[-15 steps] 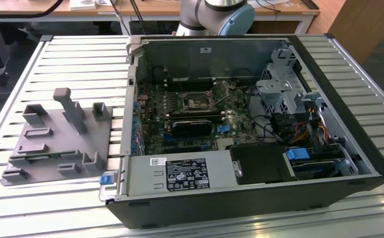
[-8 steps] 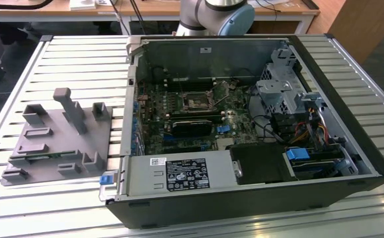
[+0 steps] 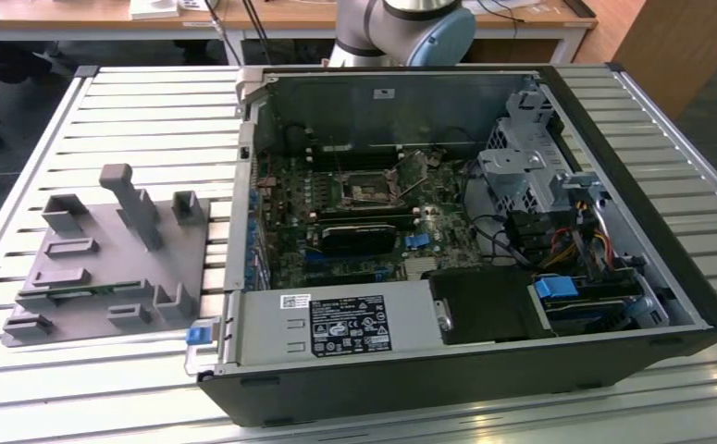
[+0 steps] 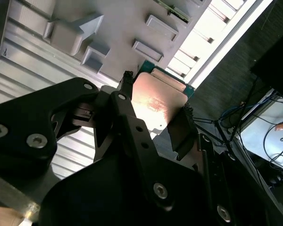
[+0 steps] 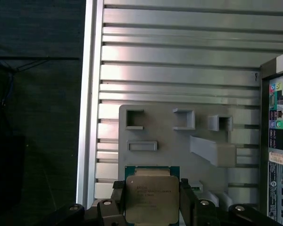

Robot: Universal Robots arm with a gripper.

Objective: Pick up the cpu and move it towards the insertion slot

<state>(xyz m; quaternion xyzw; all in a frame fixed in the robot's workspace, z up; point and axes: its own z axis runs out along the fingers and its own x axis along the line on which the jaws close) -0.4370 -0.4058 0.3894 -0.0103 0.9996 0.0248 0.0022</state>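
In both wrist views the hand (image 5: 152, 200) has its two black fingers (image 4: 127, 101) closed on opposite edges of the cpu (image 5: 151, 197), a flat square chip with a brushed silvery metal lid and a thin green rim, held clear above the surfaces beneath it. The fingers are matte black bars fixed with bright screws. Behind the chip in the first wrist view lies the grey tray (image 5: 170, 127), a smooth moulded plastic plate with rectangular recesses and raised blocks, resting on the table (image 5: 179, 52), whose top is made of long ribbed aluminium slats that catch the light. In the exterior view the same tray (image 3: 80, 277) sits at the left of the frame on the slatted table (image 3: 148, 120), beside the open computer case (image 3: 457, 240), a dark metal box lying on its side. Inside it, upper centre, the insertion slot (image 3: 367, 192) shows as a small square metal-framed socket with a dark centre on the green board.
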